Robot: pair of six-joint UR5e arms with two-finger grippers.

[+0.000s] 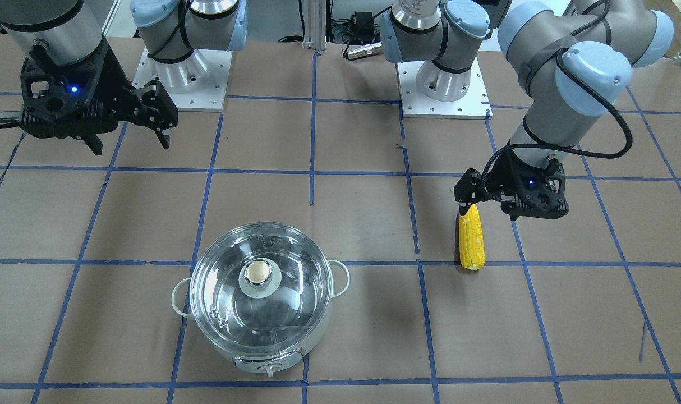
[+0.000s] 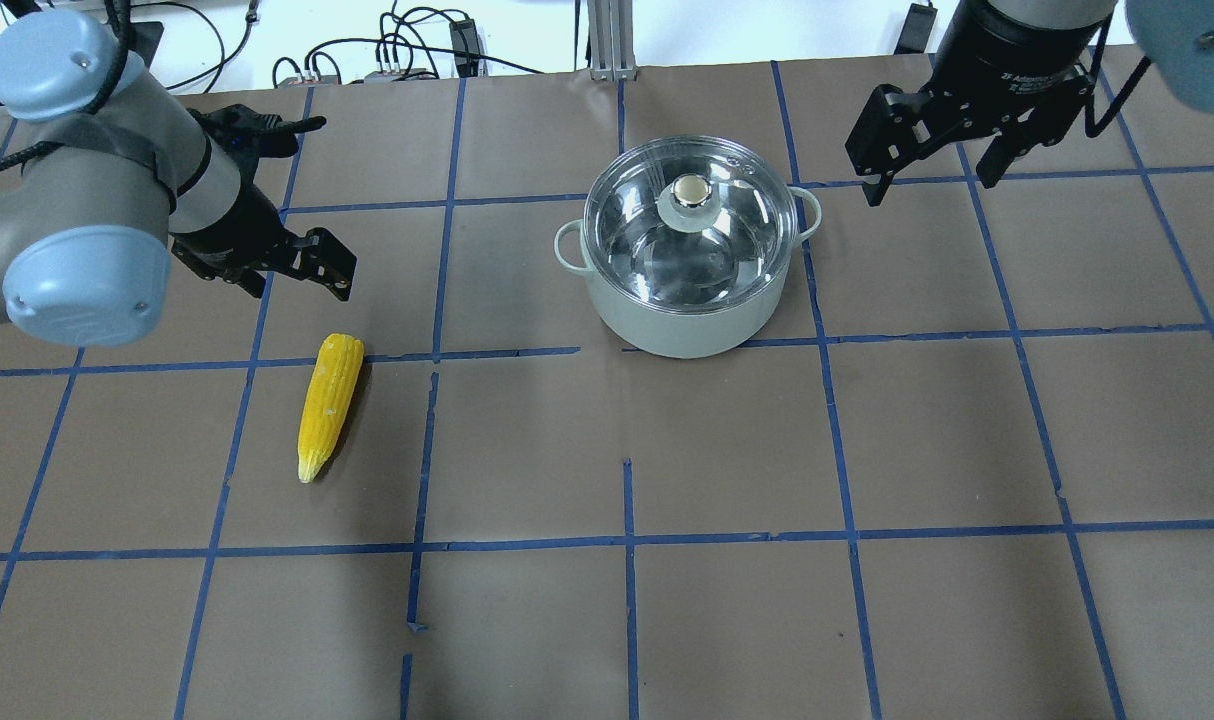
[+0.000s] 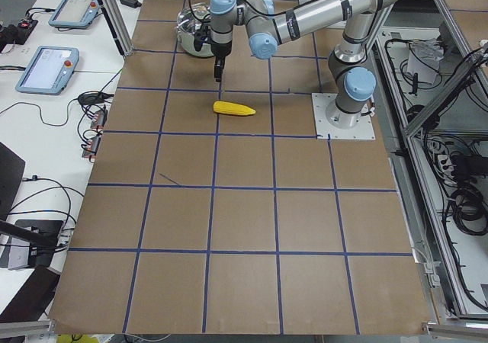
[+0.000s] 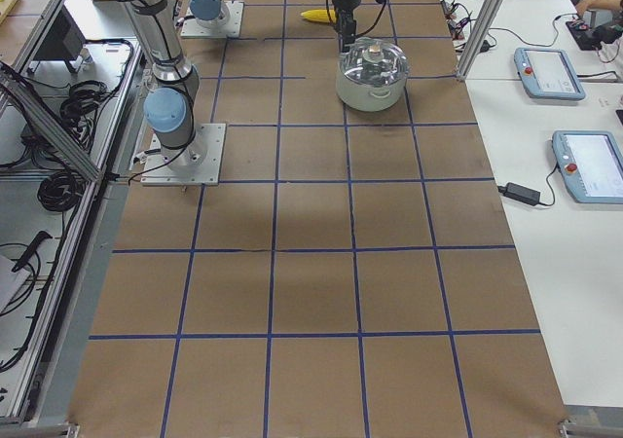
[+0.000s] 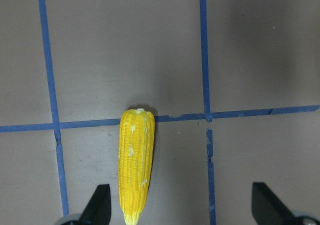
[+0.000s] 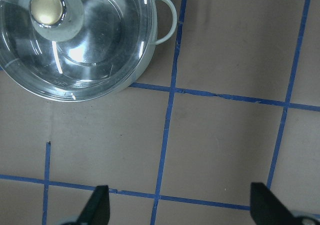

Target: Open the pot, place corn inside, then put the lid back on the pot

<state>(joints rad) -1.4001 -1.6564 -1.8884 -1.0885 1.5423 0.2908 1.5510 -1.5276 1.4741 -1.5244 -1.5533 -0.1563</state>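
Glass lid (image 1: 287, 306) on the pot (image 1: 220, 352), corn (image 1: 470, 240) lying apart, one end beneath the left gripper (image 1: 489, 209).

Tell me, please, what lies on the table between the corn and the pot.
Nothing stands there: in the overhead exterior view the stretch between the corn and the pot is bare brown paper crossed by blue tape lines.

I count one pot (image 2: 667, 320), and on it one lid (image 2: 737, 235) with one beige centre knob (image 2: 691, 190). The pot has two loop handles (image 2: 568, 245), one left and one right, and one small front knob (image 1: 269, 370). There is one corn (image 2: 329, 400). I have two arms (image 1: 565, 67), one left gripper (image 5: 182, 207) and one right gripper (image 6: 180, 207). My arms stand on two base plates (image 1: 189, 78). Two tablets (image 4: 550, 73) lie on the far side bench.
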